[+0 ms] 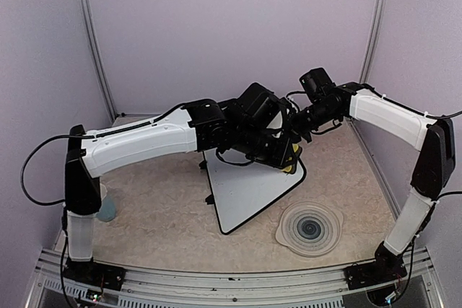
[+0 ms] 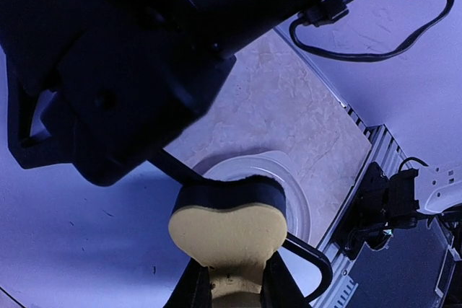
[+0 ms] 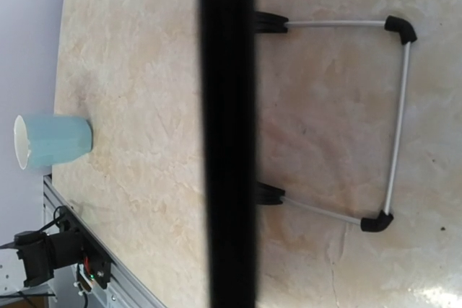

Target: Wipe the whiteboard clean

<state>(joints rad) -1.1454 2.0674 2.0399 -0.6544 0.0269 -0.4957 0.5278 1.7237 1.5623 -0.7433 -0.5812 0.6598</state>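
Whiteboard (image 1: pixel 245 192) looks blank, black-framed; left hand (image 2: pixel 234 290) clamps yellow eraser (image 2: pixel 227 232); right hand (image 1: pixel 294 131) unclear.

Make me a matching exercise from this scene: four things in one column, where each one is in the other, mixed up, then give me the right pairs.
1 whiteboard
2 eraser
3 cup
4 round plate

A at the left edge of the table
B held in the left gripper
C right of the whiteboard, toward the near edge
D middle of the table

Pairs: 1-D, 2-B, 3-A, 4-C
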